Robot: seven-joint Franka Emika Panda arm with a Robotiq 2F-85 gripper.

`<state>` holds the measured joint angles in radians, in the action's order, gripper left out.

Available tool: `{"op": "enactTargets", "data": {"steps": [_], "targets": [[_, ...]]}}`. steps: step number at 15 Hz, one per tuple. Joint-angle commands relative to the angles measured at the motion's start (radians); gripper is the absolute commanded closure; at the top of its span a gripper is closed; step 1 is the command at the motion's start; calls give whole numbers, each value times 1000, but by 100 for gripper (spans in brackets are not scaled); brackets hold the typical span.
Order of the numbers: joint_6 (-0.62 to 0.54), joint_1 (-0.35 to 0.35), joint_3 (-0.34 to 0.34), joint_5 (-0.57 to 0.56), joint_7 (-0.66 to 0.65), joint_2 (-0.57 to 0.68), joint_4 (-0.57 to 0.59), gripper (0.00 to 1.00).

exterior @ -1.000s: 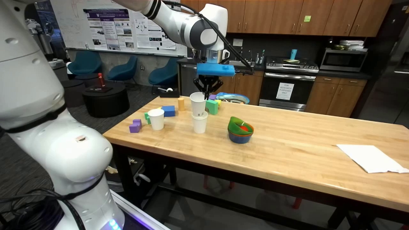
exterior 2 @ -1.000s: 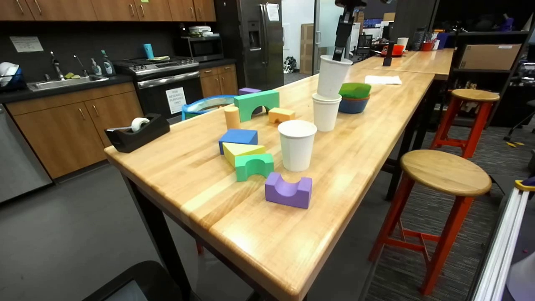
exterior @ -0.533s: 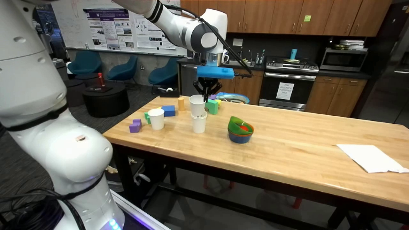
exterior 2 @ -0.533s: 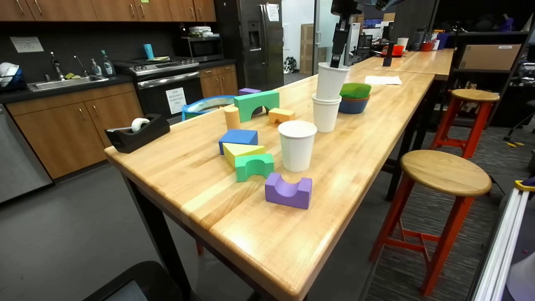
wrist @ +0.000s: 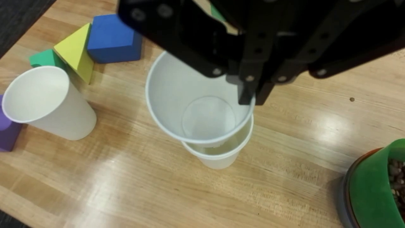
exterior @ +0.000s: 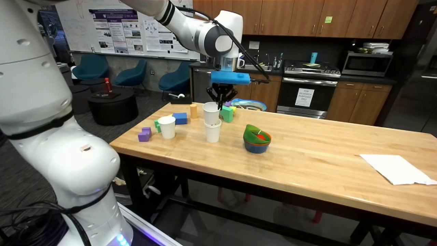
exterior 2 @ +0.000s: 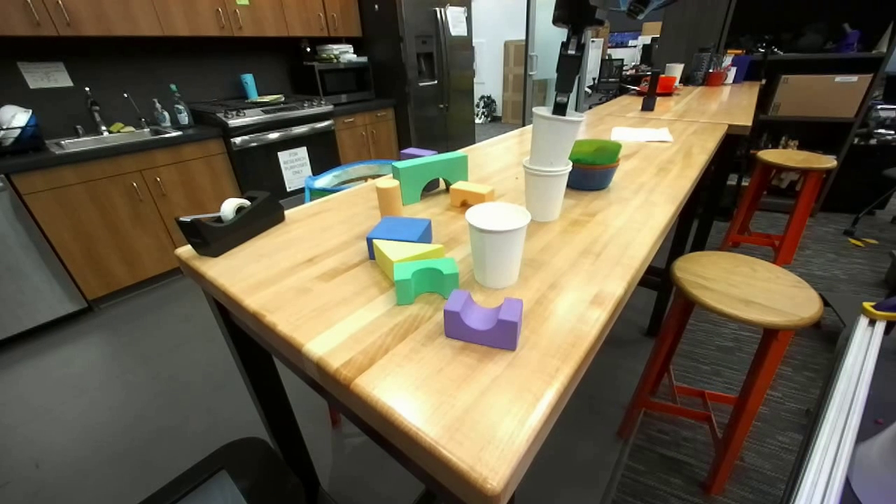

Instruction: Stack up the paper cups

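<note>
Upper cup (exterior 2: 555,142) is sitting lower than a second ago, end effector (wrist: 255,100) coming down with it; lower cup (exterior 2: 545,194) is showing a slight nudge. End effector is pinching the upper cup's wall at the rim, right side in the wrist view, one finger inside, one outside. Upper cup's base is meeting the lower cup's mouth; depth isn't showing. Loose cup (exterior: 167,128) is standing upright on the surface (exterior: 317,147), well left of the other two in an exterior view.

Guessing from looks, cups are seeming light, thin-walled, easy to dent, maybe slick. Lipped rim is probably giving the firmest hold, so I'm favouring a gentle rim pinch for the loose cup too. Pushing hard is risking tipping the lower one.

Wrist view is showing what exterior views aren't: upper cup's bare floor, its mouth lying off-centre over the lower one, brown bits (wrist: 398,177) in the green bowl (wrist: 368,186). Both exterior views are giving the cups' side outlines, plus tape dispenser (exterior 2: 231,227) and white paper (exterior: 397,169), which the wrist view is missing.
</note>
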<state>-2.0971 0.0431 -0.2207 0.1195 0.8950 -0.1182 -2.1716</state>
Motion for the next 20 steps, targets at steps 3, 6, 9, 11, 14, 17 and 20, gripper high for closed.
{"op": "enactTargets", "data": {"steps": [3, 6, 9, 11, 14, 17, 20], "targets": [[-1, 23, 34, -29, -25, 19, 14, 99], [-7, 24, 43, -46, -35, 28, 9, 99], [-15, 23, 53, -72, -54, 40, 2, 99], [-18, 23, 59, -86, -63, 51, -1, 99], [-24, 22, 68, -106, -70, 62, -8, 99], [-31, 22, 76, -117, -73, 66, -15, 99], [-39, 22, 82, -119, -73, 66, -21, 70]]}}
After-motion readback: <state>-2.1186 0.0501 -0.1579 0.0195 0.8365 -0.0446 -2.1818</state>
